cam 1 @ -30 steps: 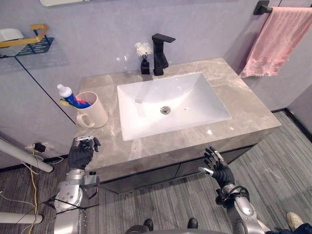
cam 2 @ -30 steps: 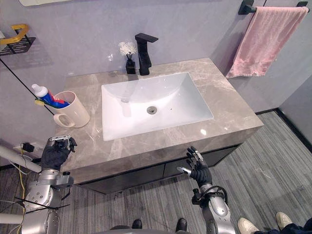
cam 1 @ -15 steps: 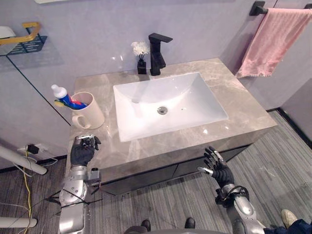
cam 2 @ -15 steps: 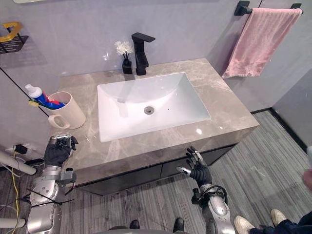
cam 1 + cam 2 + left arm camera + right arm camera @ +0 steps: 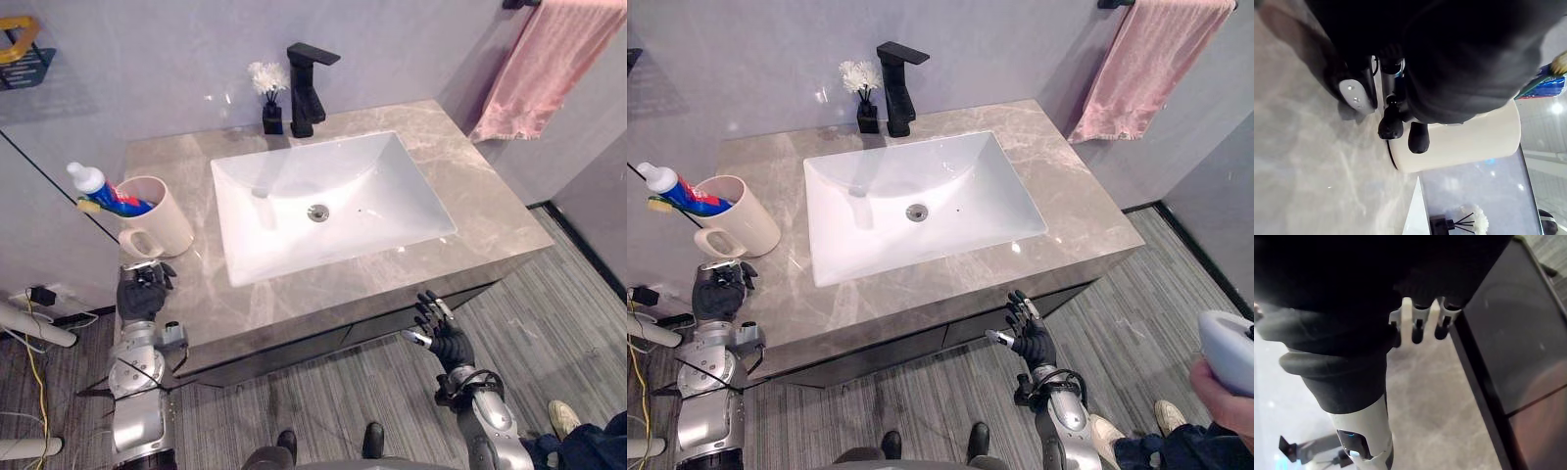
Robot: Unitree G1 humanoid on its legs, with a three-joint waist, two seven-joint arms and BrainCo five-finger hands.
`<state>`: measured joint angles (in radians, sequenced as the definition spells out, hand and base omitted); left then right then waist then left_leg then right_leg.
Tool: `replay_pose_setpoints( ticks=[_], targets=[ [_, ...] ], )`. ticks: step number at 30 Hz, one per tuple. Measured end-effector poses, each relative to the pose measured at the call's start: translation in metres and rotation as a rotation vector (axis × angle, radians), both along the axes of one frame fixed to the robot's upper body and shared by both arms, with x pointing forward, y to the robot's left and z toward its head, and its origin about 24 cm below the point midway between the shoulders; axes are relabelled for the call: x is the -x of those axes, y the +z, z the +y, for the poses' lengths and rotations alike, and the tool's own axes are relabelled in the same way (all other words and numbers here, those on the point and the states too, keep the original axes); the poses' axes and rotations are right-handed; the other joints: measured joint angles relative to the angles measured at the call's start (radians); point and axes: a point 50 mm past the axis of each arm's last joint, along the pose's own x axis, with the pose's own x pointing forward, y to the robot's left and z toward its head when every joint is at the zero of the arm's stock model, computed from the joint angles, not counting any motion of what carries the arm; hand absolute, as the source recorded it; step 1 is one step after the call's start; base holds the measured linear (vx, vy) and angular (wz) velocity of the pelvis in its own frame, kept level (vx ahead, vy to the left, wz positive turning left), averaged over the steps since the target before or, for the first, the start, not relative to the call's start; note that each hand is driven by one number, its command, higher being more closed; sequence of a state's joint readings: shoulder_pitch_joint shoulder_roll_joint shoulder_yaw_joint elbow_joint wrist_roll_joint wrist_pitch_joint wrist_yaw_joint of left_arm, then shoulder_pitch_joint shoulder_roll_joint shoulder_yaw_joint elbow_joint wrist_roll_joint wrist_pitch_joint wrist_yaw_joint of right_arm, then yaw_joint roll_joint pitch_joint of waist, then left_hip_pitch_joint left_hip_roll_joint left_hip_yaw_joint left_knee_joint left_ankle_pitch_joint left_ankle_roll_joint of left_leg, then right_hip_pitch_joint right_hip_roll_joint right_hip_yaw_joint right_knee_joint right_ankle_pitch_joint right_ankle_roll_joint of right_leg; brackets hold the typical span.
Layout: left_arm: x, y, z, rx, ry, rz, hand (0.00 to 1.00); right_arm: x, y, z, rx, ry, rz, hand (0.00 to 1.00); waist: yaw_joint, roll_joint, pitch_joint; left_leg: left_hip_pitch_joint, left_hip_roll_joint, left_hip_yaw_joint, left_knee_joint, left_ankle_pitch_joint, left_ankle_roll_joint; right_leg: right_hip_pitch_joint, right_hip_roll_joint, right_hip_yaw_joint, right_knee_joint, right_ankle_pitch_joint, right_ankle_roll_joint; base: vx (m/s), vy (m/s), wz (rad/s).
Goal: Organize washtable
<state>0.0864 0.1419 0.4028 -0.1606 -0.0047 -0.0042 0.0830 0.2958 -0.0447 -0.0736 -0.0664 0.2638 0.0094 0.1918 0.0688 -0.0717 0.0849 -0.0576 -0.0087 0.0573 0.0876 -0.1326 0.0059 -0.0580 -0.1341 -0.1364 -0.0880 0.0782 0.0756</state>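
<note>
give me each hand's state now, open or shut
Left hand: shut, fingers curled, holding nothing, near the cream mug.
Right hand: open, fingers spread, holding nothing.

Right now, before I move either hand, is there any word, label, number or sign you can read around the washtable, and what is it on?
No text here can be read.
Toothpaste tube in the mug: coloured print on it, too small and blurred to read.
Mug: plain, no lettering visible.
Black faucet: no marking visible.
Pink towel: no label visible.
</note>
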Motion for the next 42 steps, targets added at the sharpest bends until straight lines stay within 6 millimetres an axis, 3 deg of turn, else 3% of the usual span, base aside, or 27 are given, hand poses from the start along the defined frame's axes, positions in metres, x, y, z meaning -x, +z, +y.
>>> replay_pose_setpoints(
  ticks=[11, 28, 42],
  targets=[
    [-0.005, 0.011, 0.007, -0.015, 0.056, -0.051, 1.0, 0.002, 0.003, 0.0, 0.0, 0.0, -0.009, 0.0, -0.001, 0.0, 0.029, 0.002, 0.009, 0.008, 0.0, -0.011, -0.003, -0.001, 0.011, 0.003, -0.002, 0.002, -0.001, 0.0, -0.004, -0.01],
    [-0.021, 0.02, -0.006, 0.001, -0.006, -0.094, 1.0, 0.004, 0.003, 0.003, -0.015, -0.003, -0.014, 0.0, -0.002, 0.004, 0.049, 0.002, 0.017, 0.043, 0.004, -0.019, 0.005, -0.016, 0.013, 0.024, -0.005, 0.032, -0.003, -0.04, -0.016, -0.06],
    [-0.031, 0.024, -0.003, 0.006, -0.023, -0.11, 1.0, 0.004, 0.004, 0.003, -0.013, -0.003, -0.015, 0.0, -0.003, 0.005, 0.057, -0.006, 0.017, 0.052, 0.016, -0.026, 0.006, -0.022, 0.013, 0.029, -0.007, 0.032, -0.003, -0.02, -0.009, -0.02]
  ],
)
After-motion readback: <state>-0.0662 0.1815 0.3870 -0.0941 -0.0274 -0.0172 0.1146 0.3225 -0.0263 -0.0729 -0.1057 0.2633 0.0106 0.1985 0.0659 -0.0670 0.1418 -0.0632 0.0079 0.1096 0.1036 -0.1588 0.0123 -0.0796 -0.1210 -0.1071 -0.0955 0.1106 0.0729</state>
